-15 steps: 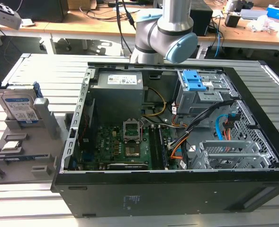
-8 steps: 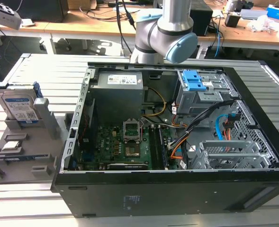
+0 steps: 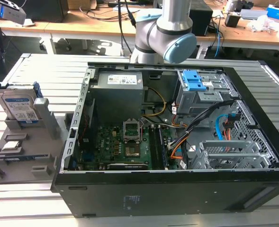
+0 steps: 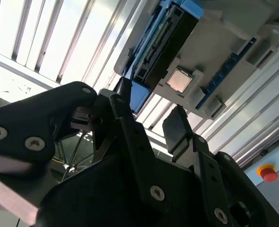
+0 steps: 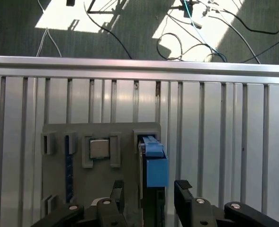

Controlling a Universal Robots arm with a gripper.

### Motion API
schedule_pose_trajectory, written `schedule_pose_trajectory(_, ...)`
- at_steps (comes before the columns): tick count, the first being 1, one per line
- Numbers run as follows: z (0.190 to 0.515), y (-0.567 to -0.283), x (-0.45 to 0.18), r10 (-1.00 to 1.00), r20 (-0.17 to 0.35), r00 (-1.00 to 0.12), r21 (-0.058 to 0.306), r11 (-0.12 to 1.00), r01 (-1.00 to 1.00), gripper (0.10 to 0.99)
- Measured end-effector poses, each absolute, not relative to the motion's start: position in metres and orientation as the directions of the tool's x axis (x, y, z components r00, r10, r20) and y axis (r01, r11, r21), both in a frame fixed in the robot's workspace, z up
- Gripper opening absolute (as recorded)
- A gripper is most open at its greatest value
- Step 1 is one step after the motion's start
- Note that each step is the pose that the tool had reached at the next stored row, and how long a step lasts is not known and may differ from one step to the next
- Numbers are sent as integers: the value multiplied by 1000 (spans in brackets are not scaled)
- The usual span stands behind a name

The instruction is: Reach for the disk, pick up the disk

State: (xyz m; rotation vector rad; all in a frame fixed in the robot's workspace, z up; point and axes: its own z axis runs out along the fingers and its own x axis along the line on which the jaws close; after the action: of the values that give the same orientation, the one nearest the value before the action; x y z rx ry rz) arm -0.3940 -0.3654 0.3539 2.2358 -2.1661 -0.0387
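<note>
hand (image 5: 149,188) spread, fingers (image 5: 183,190) well apart, holding nothing. in the first wrist view the disk (image 5: 154,163) lines up with the gap between them. disk stands on edge in a grey holder (image 3: 45,116) at the exterior view's left, on the slatted counter (image 3: 35,71). chip (image 5: 100,148) sits in the holder just beside the disk.

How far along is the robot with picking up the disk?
Done: nothing yet; the disk stands untouched in its grey holder. In hand: the reach, with the open gripper framing the disk's blue edge in the first wrist view. Left: grasp and lift.
</note>
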Motion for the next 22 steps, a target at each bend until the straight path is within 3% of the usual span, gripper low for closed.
schedule_pose_trajectory(22,327,-365,-394,-999,2,32,38,-32,-999,541)
